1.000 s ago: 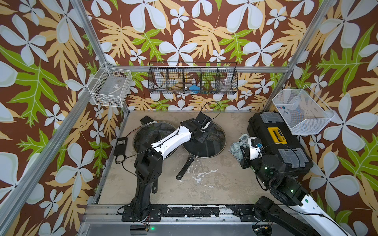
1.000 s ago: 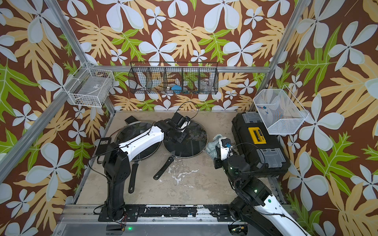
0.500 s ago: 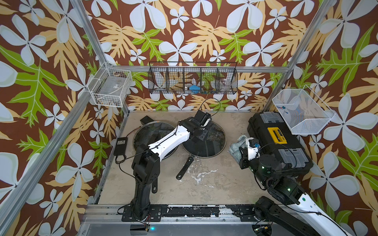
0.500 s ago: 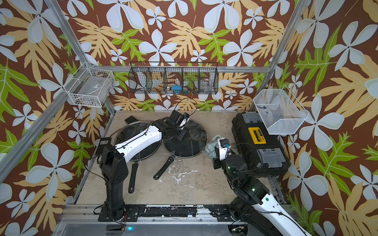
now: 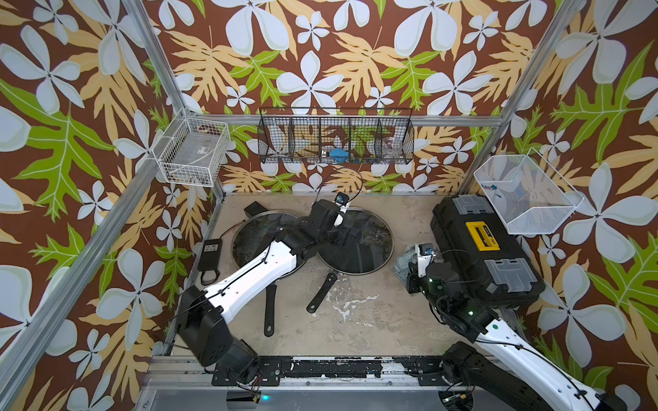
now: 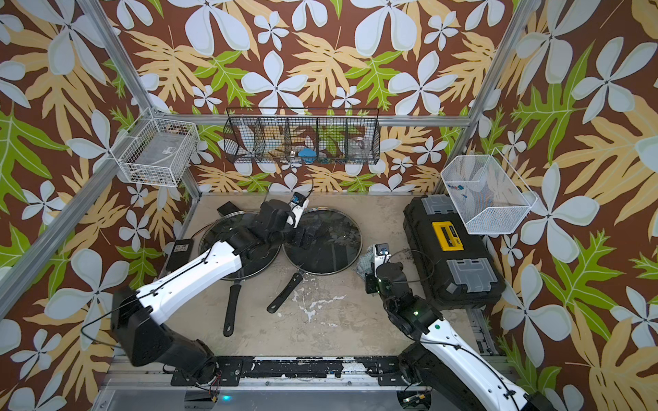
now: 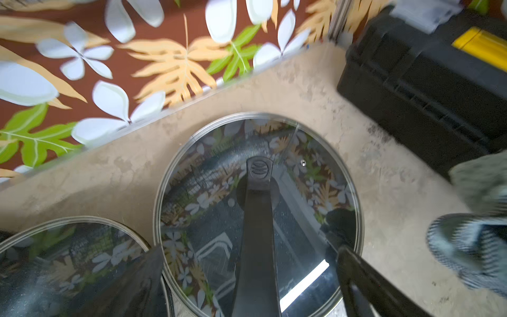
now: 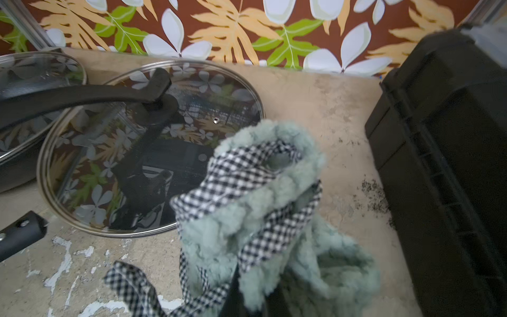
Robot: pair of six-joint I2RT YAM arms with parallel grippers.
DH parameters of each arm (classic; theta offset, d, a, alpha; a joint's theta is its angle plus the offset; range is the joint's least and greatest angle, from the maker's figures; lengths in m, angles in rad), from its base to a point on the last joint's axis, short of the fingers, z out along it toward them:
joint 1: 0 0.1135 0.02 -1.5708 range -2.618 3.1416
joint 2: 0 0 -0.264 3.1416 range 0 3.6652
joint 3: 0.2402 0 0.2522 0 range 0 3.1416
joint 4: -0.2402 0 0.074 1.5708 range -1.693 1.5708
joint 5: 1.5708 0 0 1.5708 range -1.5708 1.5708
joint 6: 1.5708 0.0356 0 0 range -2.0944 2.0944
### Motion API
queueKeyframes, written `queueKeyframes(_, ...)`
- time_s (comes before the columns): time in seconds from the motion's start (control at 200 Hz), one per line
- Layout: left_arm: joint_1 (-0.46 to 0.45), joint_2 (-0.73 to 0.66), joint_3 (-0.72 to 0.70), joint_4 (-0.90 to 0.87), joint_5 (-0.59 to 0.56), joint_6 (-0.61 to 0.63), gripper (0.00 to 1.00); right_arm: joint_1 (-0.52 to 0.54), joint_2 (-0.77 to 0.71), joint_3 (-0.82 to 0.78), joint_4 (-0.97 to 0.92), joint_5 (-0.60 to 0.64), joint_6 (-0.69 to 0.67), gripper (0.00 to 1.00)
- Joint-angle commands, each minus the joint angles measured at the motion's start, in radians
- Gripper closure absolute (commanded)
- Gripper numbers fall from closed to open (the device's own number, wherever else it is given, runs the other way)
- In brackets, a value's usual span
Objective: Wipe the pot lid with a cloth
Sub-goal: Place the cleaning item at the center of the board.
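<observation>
Left fingers [image 7: 365, 285] have gone from clamped to spread wide. They now hang well above the lid handle [image 7: 258, 175], gripping nothing. That arm has also lifted and turned.

My right fingers [image 8: 244, 302] are closed on the cloth [image 8: 247, 208], which is bunched up just beside the pot lid's rim, on the side facing the toolbox [image 5: 484, 256]. It's not on the glass now. Can't tell if its trailing corner touches the bench [image 5: 356, 320]. A second lid [image 5: 254, 238] sits close against the pot lid's opposite rim.

My read: wiping is done. Next I need to put the cloth down on the bench and draw the arms back. Left arm is still over the glass, so it should clear out.
</observation>
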Motion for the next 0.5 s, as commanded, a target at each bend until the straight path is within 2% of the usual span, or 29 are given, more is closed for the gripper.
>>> queueKeyframes(0.0, 0.005, -0.121, -0.103, 0.154, -0.065, -0.023, 0.00, -0.021, 0.058, -0.021, 0.097, -0.056, 0.080, 1.00)
queueKeyframes(0.285, 0.019, -0.465, -0.425, 0.239, -0.195, -0.011, 0.00, -0.066, 0.270, -0.102, 0.282, -0.107, 0.122, 1.00)
queueKeyframes(0.355, 0.028, -0.510, -0.476, 0.266, -0.206, -0.008, 0.00, -0.067, 0.300, -0.093, 0.280, -0.111, 0.123, 0.97)
queueKeyframes(0.4, 0.036, -0.523, -0.494, 0.279, -0.211, -0.008, 0.00, -0.067, 0.304, -0.085, 0.267, -0.107, 0.122, 0.89)
queueKeyframes(0.495, 0.052, -0.522, -0.510, 0.297, -0.238, -0.007, 0.00, -0.070, 0.283, -0.073, 0.254, -0.085, 0.116, 0.55)
